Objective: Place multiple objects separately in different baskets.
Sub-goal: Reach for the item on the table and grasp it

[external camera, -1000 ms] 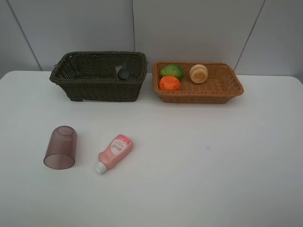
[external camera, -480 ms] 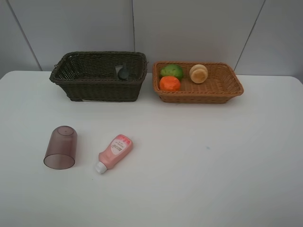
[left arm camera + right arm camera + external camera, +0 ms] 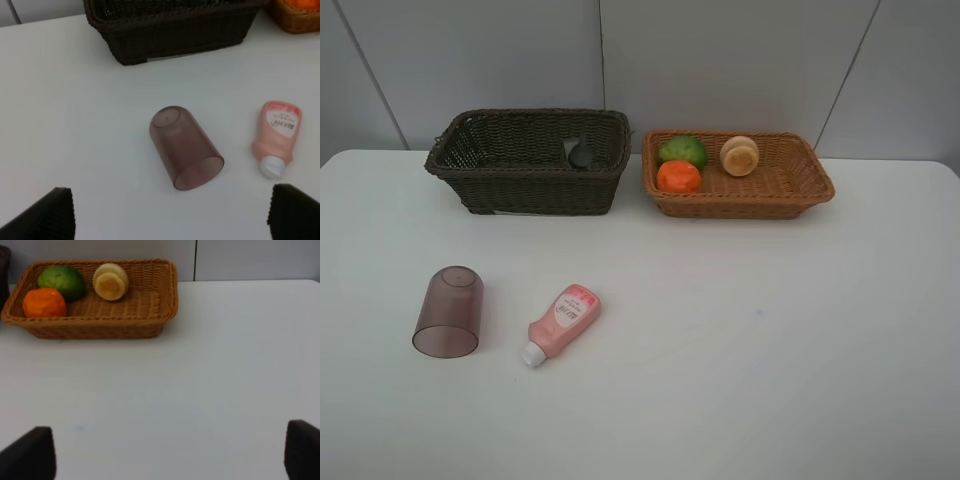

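Altogether there are two baskets and six small things. The dark brown basket [image 3: 535,190] and the light brown basket [image 3: 740,203] stand side by side at the far edge of the white tabletop [image 3: 770,330], close together but not touching.

The light one holds three fruits: a green fruit [image 3: 682,150], an orange [image 3: 678,176] just beside it, and a pale peach [image 3: 739,155] a little apart from both. The dark one holds a single dark bottle [image 3: 580,153], lying near its right end. Two things lie out on the tabletop, well in front of the dark basket: one mauve cup [image 3: 448,311] on its side with its mouth toward the near edge, and one pink bottle [image 3: 563,322] lying beside it, white cap toward the near edge.

Compared with a second ago nothing has shifted — every item lies where it lay.

The high view shows no arm at all. The wrist views add the tools: the left tool [image 3: 169,214] hangs above the cup and pink bottle with its fingertips spread wide apart and holding nothing, and the right tool [image 3: 165,452] — likewise wide apart and holding nothing — faces the light basket across bare tabletop. The left wrist view sees only a little way into the dark basket, so only the high view shows the whole dark bottle.
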